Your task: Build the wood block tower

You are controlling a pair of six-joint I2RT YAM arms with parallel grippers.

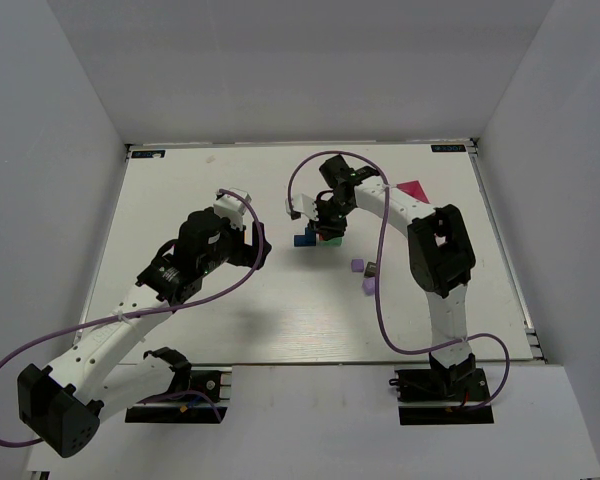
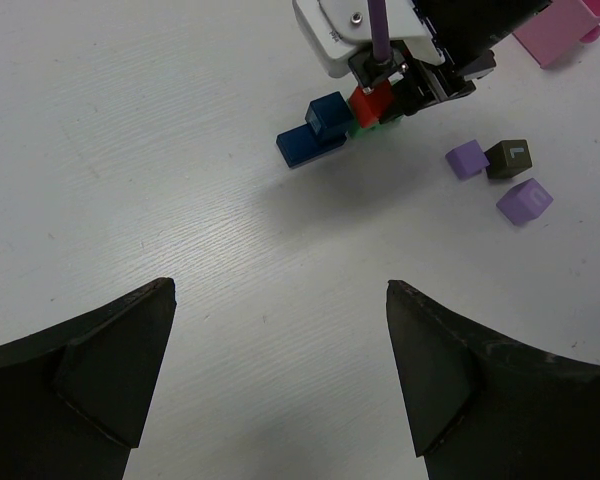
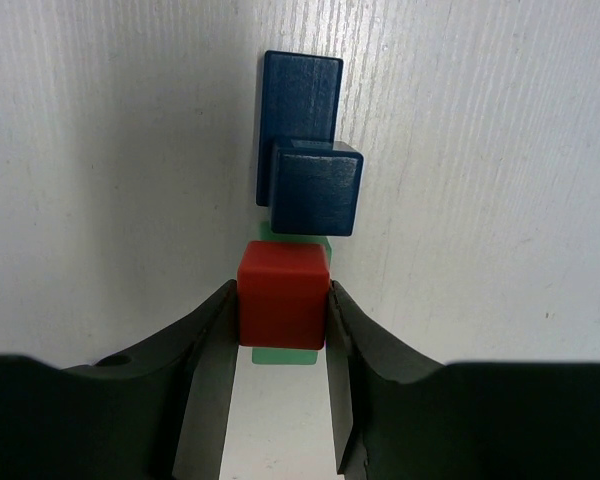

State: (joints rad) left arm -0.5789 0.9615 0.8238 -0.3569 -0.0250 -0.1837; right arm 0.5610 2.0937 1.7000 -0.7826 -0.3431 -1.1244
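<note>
Plainly, the right gripper (image 3: 281,300) was partly closed, its two fingers pressed against the left and right faces of a red block (image 2: 368,103), which it held from above. Directly under that red block lay a green block (image 3: 280,356), showing as a thin strip between the fingers; whether the two were touching could not be told. Just beyond the green one a blue cube (image 3: 315,190) sat on the near end of a long blue block (image 3: 300,95) that lay flat on the white table (image 2: 130,150), so these four pieces made one tight cluster near the middle of the table. Off to the right of the cluster, apart from it, lay three loose pieces close together: a purple block (image 2: 467,159) touching a dark block (image 2: 507,158), and a lilac block (image 2: 525,200) just beside them. A pink tray (image 2: 560,30) rested farther back on the right. The left gripper (image 2: 278,290) hung over bare table nearer the front, its jaws spread wide and holding nothing.
</note>
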